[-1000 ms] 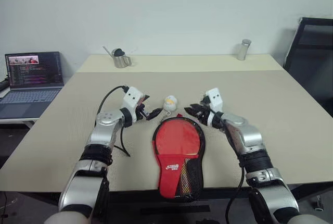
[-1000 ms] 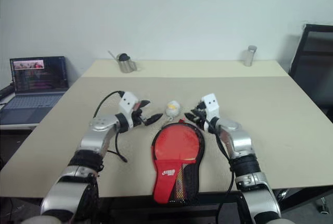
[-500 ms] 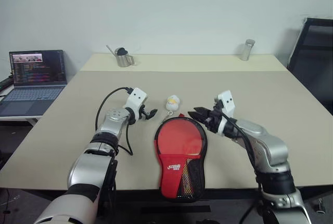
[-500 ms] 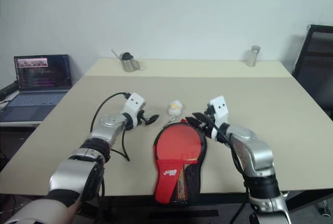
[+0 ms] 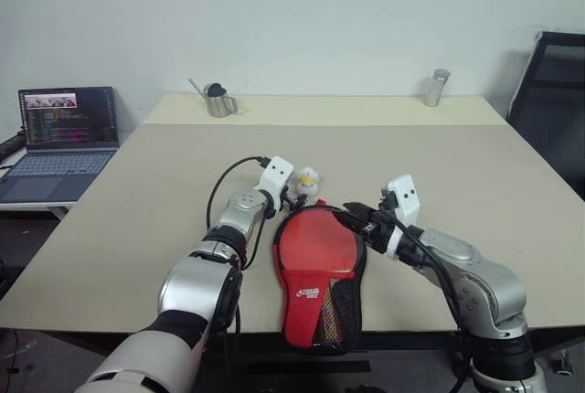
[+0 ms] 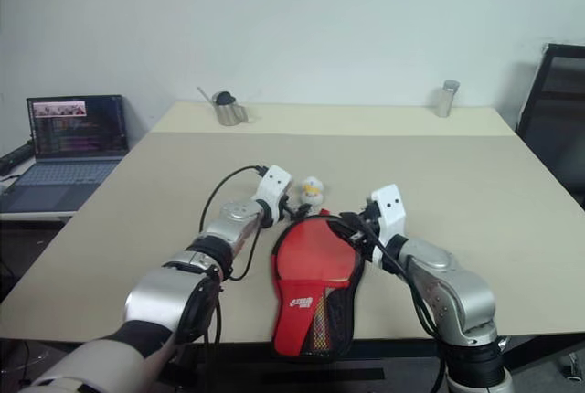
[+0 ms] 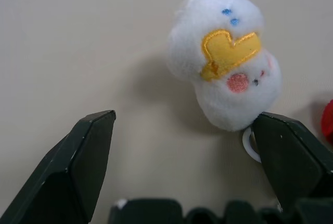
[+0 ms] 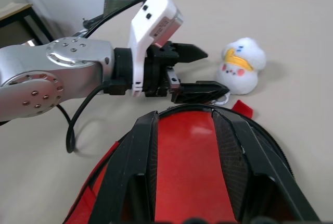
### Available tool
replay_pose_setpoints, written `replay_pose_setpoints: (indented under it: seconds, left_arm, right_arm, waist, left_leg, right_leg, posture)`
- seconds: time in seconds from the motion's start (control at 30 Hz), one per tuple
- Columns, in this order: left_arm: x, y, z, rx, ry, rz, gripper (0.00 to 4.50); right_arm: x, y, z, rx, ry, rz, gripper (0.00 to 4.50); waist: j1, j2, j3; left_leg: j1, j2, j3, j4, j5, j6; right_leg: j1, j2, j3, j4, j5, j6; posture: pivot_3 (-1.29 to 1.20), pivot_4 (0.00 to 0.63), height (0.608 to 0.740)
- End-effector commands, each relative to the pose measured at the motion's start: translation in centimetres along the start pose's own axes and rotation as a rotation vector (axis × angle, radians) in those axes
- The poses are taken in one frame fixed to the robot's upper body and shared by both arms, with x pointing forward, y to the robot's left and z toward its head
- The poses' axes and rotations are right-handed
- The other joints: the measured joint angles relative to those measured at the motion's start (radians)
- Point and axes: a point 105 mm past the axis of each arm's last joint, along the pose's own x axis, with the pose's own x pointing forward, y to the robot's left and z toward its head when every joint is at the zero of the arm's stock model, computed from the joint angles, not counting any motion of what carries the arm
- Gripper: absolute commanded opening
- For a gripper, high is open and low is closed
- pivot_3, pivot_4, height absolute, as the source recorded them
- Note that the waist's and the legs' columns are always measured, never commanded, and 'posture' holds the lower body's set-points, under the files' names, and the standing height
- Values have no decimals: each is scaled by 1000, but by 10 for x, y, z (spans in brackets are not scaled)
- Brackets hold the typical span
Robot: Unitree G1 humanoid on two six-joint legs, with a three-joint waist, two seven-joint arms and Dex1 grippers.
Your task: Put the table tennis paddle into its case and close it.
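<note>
**Ana:** Paddle (image 5: 315, 245) sits inside the case (image 5: 320, 292), red blade showing at the open mouth. Both lie flat near the table's (image 5: 137, 192) front edge, about midway along it.

**Ben:** Which way does it run?

**Ana:** Long axis goes front to back: round end toward the far edge, narrow handle end at the front edge, mesh pocket up.

**Ben:** And the grippers?

**Ana:** Left gripper (image 7: 182, 146) is spread wide beside the plush toy (image 7: 226, 57), one fingertip at its ring. Right gripper (image 5: 355, 219) hovers part open over the case's black rim at the round end.
</note>
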Motion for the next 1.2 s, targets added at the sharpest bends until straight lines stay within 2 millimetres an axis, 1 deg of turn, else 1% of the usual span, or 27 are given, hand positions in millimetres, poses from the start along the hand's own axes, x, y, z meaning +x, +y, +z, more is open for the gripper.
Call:
replay_pose_setpoints:
  seconds: [0.03, 0.27, 0.43, 0.6, 0.77, 1.03, 1.13, 1.2]
  left_arm:
    - [5, -14, 12, -72, -33, -59, 4500]
    - [5, -30, 33, -145, -137, -192, 4500]
    - [2, -32, 43, -129, -192, -229, 4500]
    - [0, -34, 43, -108, -205, -267, 4500]
    - [-3, -44, 44, -114, -221, -360, 4500]
    - [-11, -62, 55, -156, -257, -541, 4500]
    - [-14, -62, 58, -165, -263, -575, 4500]
    - [-17, -54, 60, -142, -269, -566, 4500]
  right_arm:
    - [-6, 3, 12, -16, -53, -6, 1771]
    - [-6, 2, 11, -14, -57, -7, 1771]
    - [-4, 2, 12, -15, -60, -6, 1771]
    - [-3, 0, 13, -21, -63, -5, 1771]
    - [-2, -1, 15, -28, -68, -8, 1771]
    - [0, -3, 19, -37, -80, -8, 1771]
    - [0, -5, 20, -41, -80, -11, 1771]
    - [1, -6, 21, -46, -77, -11, 1771]
  waist:
    - [2, 0, 0]
    - [4, 0, 0]
    - [-1, 0, 0]
    - [-2, 0, 0]
    - [-2, 0, 0]
    - [-2, 0, 0]
    - [-2, 0, 0]
    - [-2, 0, 0]
  left_leg:
    - [0, 0, 0, 0, 0, 0]
    - [-2, -1, -2, 0, 0, 0]
    - [-2, -1, -3, 0, 0, 0]
    - [-2, -1, -3, 0, 0, 0]
    - [-2, -1, -3, 0, 0, 0]
    - [-2, -1, -2, 0, 0, 0]
    - [-2, -1, -3, 0, 0, 0]
    - [-2, -1, -3, 0, 0, 0]
  right_leg:
    - [0, 0, 0, 0, 0, 0]
    - [0, -1, -2, -3, 0, 0]
    - [0, -1, -2, -3, 0, 0]
    - [0, -1, -2, -3, 0, 0]
    - [0, -1, -2, -3, 0, 0]
    - [0, -1, -2, -2, 0, 0]
    - [0, -1, -2, -2, 0, 0]
    - [0, -1, -2, -2, 0, 0]
  posture:
    - [0, 150, 740]
    - [0, 150, 740]
    - [0, 150, 740]
    - [0, 150, 740]
    - [0, 150, 740]
    - [0, 150, 740]
    - [0, 150, 740]
    - [0, 150, 740]
